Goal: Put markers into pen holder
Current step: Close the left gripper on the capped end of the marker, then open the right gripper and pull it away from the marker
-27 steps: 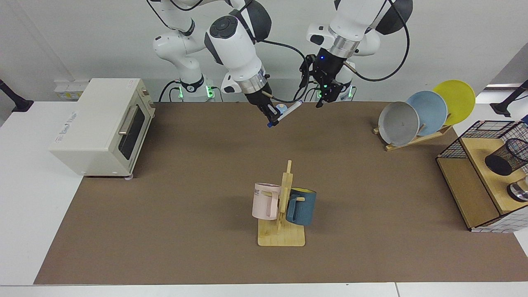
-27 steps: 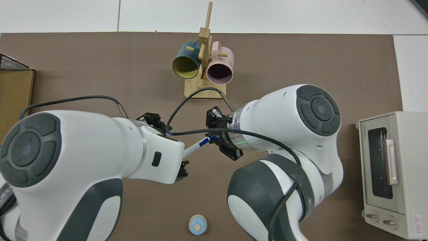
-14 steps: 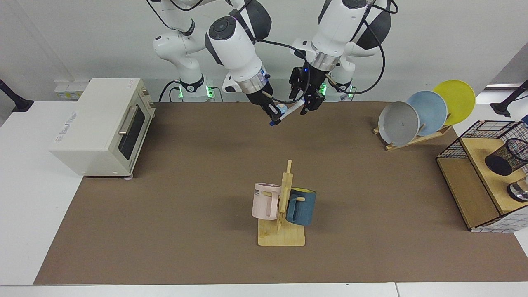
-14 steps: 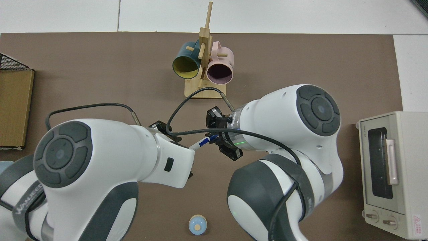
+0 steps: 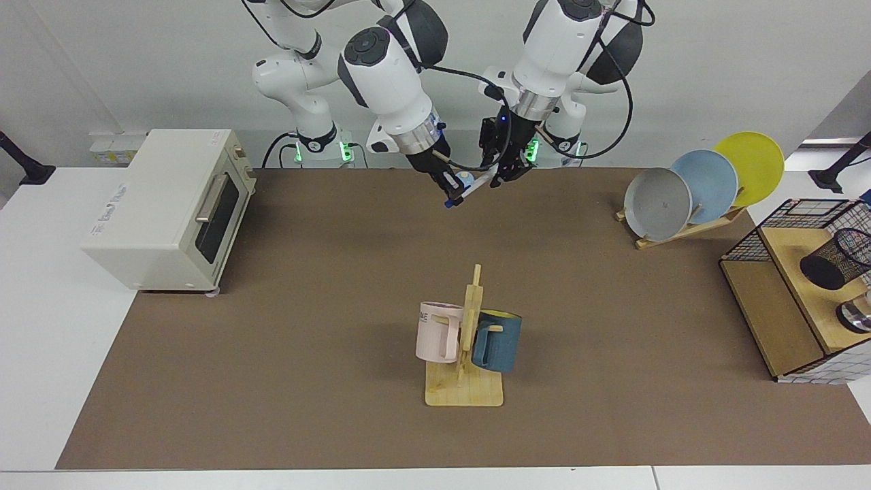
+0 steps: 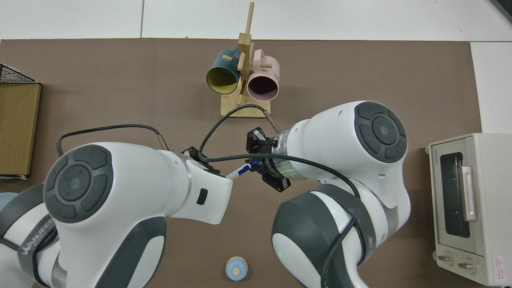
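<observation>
Clearly the moment turns on a handover in the air above the far edge of the tabletop [image 5: 306, 340], so I take things across the facing view. Well off to the outer side of the right claw [image 5: 450, 187] sits a boxy cream toaster oven [image 5: 170, 204], smooth-sided, with a bar handle on its door; it plays no part here. The right claw itself is clenched on the marker [image 5: 476, 185], gripping it low on the barrel, with the blue end poking out below the fingers.

The marker is a slim white stick with blue trim. Its long axis lies on a slant, rising from the right claw towards the left claw [image 5: 507, 175], which sits right at the upper end. The left claw is at the pen, but whether its fingers have pinched the barrel or merely flank it, I cannot tell; in the top view the wrist hides them.

Nearer the camera than both claws stands a pale wooden mug rack [image 5: 466, 381] with a pink and a teal mug hung on its pegs. Farther out on the left claw's side lean three glossy round plates [image 5: 704, 180].

Beyond them, well apart from either claw, the pen holder [image 5: 831, 258], a black wire-mesh cup with a solid dark base, rests on a wooden shelf inside a square-grid wire basket [image 5: 803, 204]. It lies on the left arm's side, so that arm is the nearer one, and I judge it should carry the marker there.
</observation>
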Robot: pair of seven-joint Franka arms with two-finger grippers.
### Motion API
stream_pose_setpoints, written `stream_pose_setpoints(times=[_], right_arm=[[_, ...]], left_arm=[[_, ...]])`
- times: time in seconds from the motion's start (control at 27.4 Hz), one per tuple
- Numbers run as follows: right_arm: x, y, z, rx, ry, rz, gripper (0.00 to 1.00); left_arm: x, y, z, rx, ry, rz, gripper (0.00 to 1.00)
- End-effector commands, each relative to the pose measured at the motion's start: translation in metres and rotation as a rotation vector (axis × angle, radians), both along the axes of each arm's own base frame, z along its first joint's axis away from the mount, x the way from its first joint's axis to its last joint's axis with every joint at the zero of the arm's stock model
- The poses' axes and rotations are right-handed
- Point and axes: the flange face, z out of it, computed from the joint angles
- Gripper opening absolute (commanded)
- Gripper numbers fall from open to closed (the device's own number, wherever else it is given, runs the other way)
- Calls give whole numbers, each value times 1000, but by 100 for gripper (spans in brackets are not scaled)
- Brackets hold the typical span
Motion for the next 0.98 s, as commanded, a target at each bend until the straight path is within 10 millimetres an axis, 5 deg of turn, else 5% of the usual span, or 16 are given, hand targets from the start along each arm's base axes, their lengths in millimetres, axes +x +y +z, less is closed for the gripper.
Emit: stream_pose_setpoints(times=[0.0,0.15,0.36,0.4,0.44,0.73,0.95], right_arm=[[-2,2,1,21,7,-24,0],[-2,2,1,21,7,-24,0],[-2,2,1,20,9,-25,3],[-2,2,0,20,9,-21,38],[-2,2,0,20,8,-20,99],[-1,-8,6,16,6,-9,100],[3,-43,15,-18,3,90,100]], left_arm=[[-6,2,-3,7,-16,0,24],[-6,3,-3,7,-14,3,0],[-5,4,-4,8,-13,4,0],[-5,4,-4,8,-12,4,0],[-5,4,-4,8,-12,4,0],[-5,6,-4,25,-14,1,0],[-2,12,-5,32,-13,7,0]])
